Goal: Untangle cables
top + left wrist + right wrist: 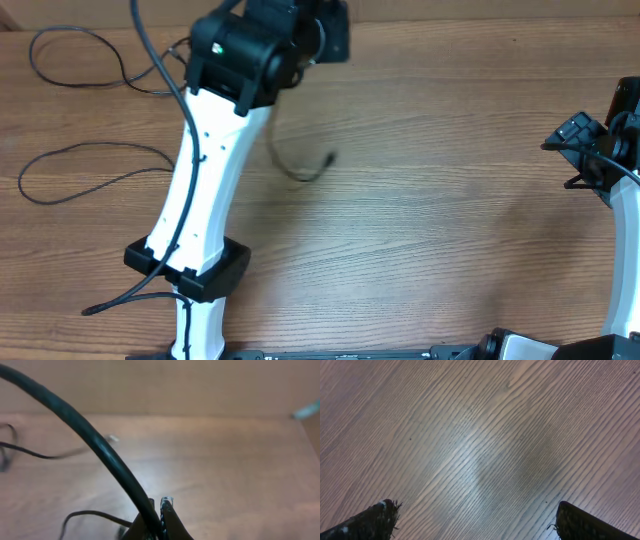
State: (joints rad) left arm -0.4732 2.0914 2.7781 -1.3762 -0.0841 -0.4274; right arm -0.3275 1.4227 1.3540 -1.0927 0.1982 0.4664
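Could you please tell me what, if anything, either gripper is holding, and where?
The left gripper pinches one cable near a plug end, between its shut fingertips; the right gripper holds nothing.

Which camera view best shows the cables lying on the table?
Overhead: the cables show as full loops beside the left arm. The left wrist catches only blurred stretches; the right wrist shows only tabletop.

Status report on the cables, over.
Left gripper shut on one cable. Right gripper open, empty. Second cable and third cable lie apart. Nothing in the way.
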